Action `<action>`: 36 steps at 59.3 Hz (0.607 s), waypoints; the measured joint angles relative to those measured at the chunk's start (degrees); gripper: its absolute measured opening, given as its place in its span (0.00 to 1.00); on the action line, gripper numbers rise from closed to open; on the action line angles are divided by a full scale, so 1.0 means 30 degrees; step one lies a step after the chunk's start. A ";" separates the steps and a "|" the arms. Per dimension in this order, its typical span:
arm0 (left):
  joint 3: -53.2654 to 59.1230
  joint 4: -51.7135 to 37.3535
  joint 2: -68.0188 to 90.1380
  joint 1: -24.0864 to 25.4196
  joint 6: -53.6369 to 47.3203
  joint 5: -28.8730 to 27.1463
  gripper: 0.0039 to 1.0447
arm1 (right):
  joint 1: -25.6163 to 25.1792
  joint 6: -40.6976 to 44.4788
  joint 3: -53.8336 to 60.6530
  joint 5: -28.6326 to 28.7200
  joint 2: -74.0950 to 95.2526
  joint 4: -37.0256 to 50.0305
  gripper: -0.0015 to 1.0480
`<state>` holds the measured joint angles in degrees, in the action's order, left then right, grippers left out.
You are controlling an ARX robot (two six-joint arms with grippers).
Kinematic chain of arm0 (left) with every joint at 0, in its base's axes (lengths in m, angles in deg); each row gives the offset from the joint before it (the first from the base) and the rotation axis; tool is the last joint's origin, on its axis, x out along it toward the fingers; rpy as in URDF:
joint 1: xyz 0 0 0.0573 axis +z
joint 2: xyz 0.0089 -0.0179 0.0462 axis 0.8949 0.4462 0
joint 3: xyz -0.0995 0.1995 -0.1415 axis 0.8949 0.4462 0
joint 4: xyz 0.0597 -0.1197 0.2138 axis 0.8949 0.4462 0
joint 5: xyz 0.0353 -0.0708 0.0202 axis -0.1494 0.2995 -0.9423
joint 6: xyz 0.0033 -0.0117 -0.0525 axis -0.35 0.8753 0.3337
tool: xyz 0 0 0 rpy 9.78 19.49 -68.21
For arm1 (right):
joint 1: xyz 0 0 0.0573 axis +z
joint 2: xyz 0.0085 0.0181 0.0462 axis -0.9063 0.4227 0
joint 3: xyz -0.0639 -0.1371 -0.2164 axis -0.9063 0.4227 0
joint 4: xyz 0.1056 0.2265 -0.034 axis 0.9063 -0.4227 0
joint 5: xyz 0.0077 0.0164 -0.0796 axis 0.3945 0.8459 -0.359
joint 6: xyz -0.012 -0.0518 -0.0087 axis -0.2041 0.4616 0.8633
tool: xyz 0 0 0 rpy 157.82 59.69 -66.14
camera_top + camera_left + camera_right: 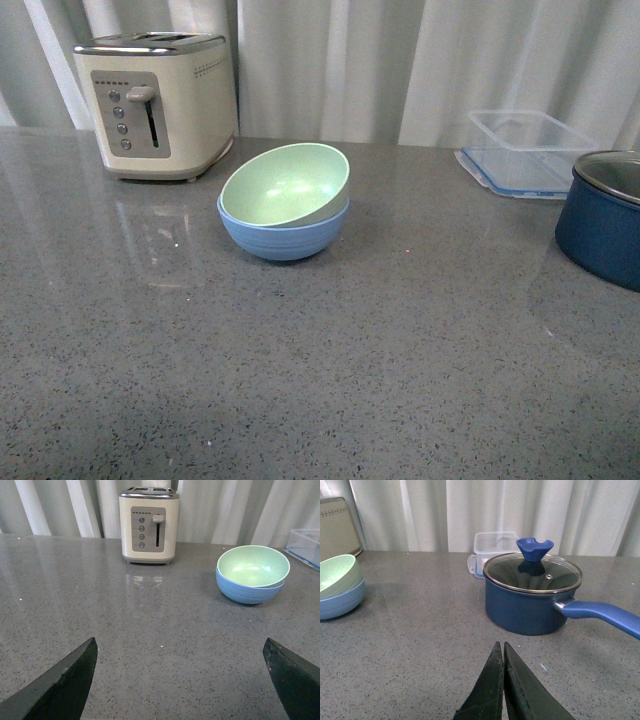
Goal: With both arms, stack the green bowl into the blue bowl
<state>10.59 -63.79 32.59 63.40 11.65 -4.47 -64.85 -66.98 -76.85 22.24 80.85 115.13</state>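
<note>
1. Green bowl (pixel 285 185) sits nested in the blue bowl (pixel 284 237), tilted, on the worktop (pixel 320 380) beside the toaster (pixel 158 105); stacking looks done.
2. Left fingers (pixel 70 680) spread wide, empty.
3. Right fingers (pixel 490 690) pressed together, empty, near the pot (pixel 532 597).

A cream toaster (pixel 157 104) stands at the far left of a grey speckled table (pixel 320 380). A clear plastic container (pixel 527 152) sits far right, with a navy lidded saucepan (pixel 605 218) just nearer, before pale curtains (pixel 400 60).
</note>
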 joint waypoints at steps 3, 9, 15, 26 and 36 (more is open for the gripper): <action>0.0000 0.0000 0.0000 0.0000 0.0000 0.0000 0.94 | 0.0000 -0.0007 0.0000 0.0000 -0.0481 -0.0466 0.01; 0.0000 0.0000 -0.0007 0.0000 0.0000 0.0000 0.94 | 0.0000 0.0000 0.0000 0.0000 -0.1508 -0.1399 0.01; 0.0000 0.0000 -0.0007 0.0000 0.0000 0.0000 0.94 | 0.0000 -0.0007 0.0007 0.0000 -0.2302 -0.2193 0.01; 0.0000 0.0000 -0.0007 0.0000 0.0000 0.0000 0.94 | 0.0000 -0.0007 0.0007 0.0000 -0.3803 -0.3665 0.01; 0.0000 0.0000 -0.0007 0.0000 0.0000 0.0000 0.94 | 0.0000 0.0000 0.0007 0.0000 -0.4656 -0.4524 0.01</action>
<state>10.59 -63.79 32.57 63.40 11.65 -4.47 -64.85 -66.98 -76.83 22.24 66.88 101.56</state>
